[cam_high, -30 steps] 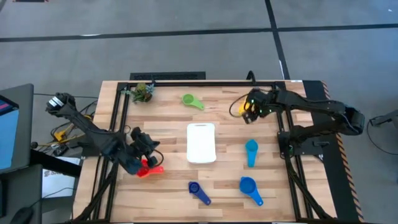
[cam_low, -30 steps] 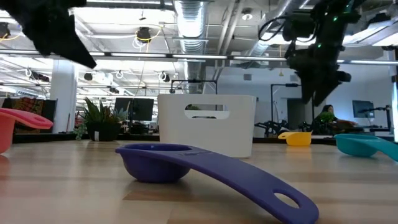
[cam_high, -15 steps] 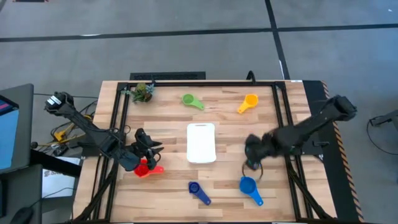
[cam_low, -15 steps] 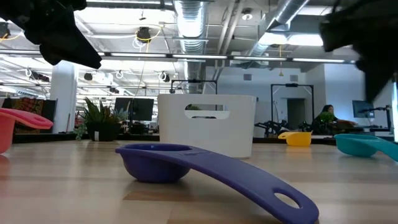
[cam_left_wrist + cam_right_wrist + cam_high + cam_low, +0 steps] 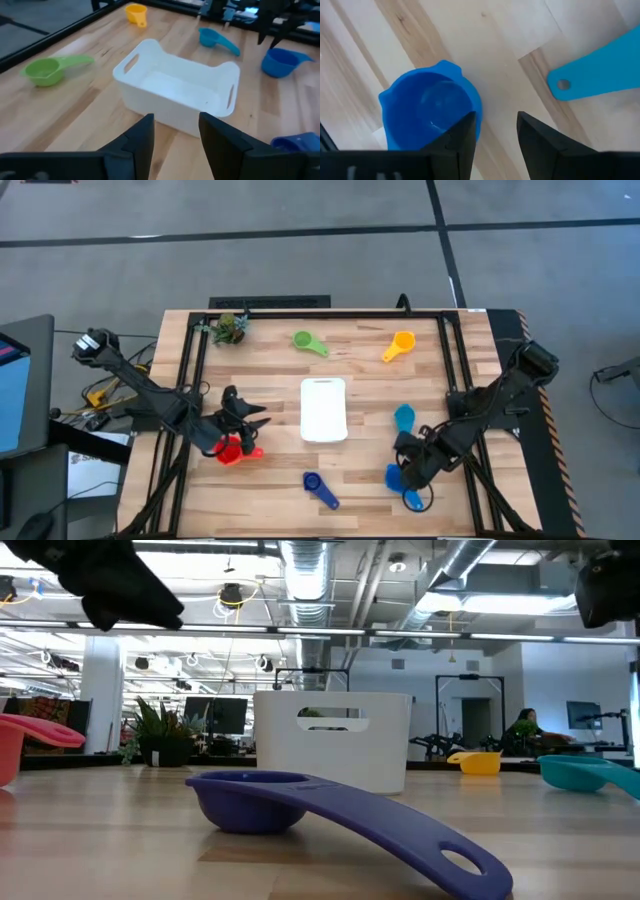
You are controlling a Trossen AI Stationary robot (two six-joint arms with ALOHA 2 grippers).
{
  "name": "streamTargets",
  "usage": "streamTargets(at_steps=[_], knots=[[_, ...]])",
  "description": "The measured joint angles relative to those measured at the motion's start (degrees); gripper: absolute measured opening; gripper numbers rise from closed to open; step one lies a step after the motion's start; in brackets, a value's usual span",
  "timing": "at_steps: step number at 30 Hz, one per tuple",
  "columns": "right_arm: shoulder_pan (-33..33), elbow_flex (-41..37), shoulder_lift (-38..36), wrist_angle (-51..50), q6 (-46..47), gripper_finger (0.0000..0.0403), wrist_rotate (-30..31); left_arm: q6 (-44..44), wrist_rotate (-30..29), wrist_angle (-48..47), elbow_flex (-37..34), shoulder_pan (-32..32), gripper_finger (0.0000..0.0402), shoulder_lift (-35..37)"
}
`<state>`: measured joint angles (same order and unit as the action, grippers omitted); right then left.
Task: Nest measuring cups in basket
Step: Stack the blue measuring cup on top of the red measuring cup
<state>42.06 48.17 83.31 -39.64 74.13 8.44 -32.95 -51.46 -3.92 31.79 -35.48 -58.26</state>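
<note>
The white basket (image 5: 323, 410) stands mid-table. Lying on the wood around it are cups: green (image 5: 310, 343), orange (image 5: 400, 344), teal (image 5: 404, 420), blue (image 5: 398, 478), dark blue (image 5: 320, 488) and red (image 5: 232, 452). My left gripper (image 5: 252, 418) is open above the table beside the red cup, its fingers (image 5: 176, 137) pointing at the basket (image 5: 175, 95). My right gripper (image 5: 410, 470) is open and held low over the blue cup (image 5: 425, 115), one finger (image 5: 462, 137) above the bowl's rim, with bare wood showing between the fingers.
A small green leafy clump (image 5: 232, 328) sits at the far left corner. Black frame rails (image 5: 190, 380) run along the table's left, far and right sides. The teal cup's handle (image 5: 600, 75) lies just beyond the blue cup. The dark blue cup lies between the basket and the near edge.
My right gripper has swung from the orange cup at the far right toward the near edge and now stands over the blue cup. My left gripper has opened and shifted slightly toward the basket. No cup has moved.
</note>
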Motion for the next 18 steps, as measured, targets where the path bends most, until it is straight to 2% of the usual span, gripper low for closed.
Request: streamTargets(at_steps=[5,11,15,18], knots=[[0.76,0.71,0.37,0.53,-0.88,0.0161,0.97,0.89,2.69,1.97,0.00,1.78,0.0145,0.00],[0.66,0.72,3.22,1.12,-2.93,0.0144,0.34,0.33,2.90,1.94,0.02,2.12,0.0145,0.00],[0.56,0.71,5.31,3.20,-4.94,0.0118,-0.85,-0.14,2.79,1.94,0.00,1.55,0.0145,0.05],[0.55,0.97,6.06,3.60,-5.03,0.0084,-0.85,-0.67,2.81,1.92,0.02,0.88,0.0145,0.15]])
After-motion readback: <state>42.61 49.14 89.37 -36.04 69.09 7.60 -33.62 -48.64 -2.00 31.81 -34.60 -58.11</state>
